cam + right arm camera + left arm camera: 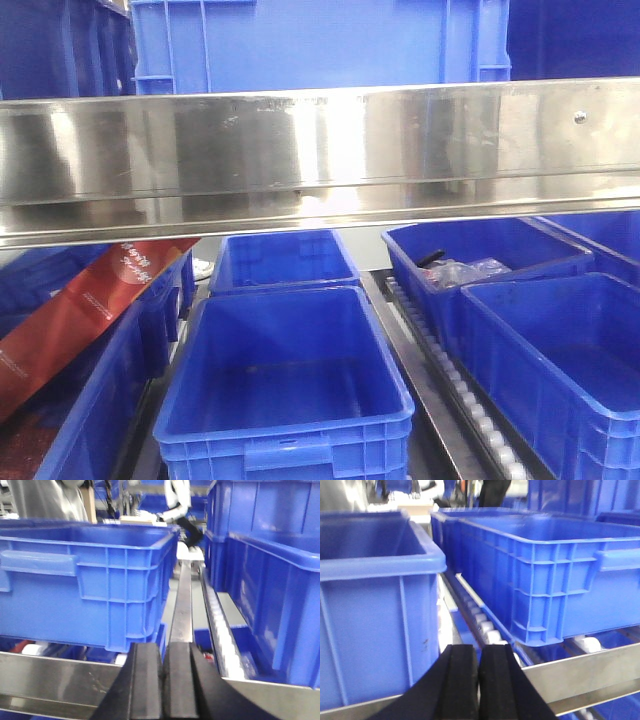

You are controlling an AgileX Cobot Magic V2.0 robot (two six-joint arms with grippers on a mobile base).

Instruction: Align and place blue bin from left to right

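Blue bin point(285, 385) sits empty in the middle lane of the lower rack, near end toward the robot, handle lip facing the front steel rail point(320, 150). A second empty crate point(283, 260) is touching or just behind it in the same lane. Left lane holds crates with a red cardboard strip point(80, 310); right lanes hold a crate with clear plastic bags point(470, 262) and another empty crate point(560, 360) in front of it.

Left gripper point(478, 680) has its black pads pressed together, clenched on nothing, low at the rail between the left crate point(375, 605) and the blue bin. Right gripper point(163, 680) is likewise closed and empty, at the rail just right of the bin's corner, beside the roller track point(222, 630).

Risks as I judge them:
- both grippers closed, so neither can take the rim or handle until they open; pushing in closed may just shove the bin back along the rollers into the crate behind
- gaps either side of the bin are narrow, so fingers could catch the neighbouring crate walls or the rail
- uneven grab by the two arms would skew the bin across the lane
- wrong-crate mix-up is likely: all are the same blue
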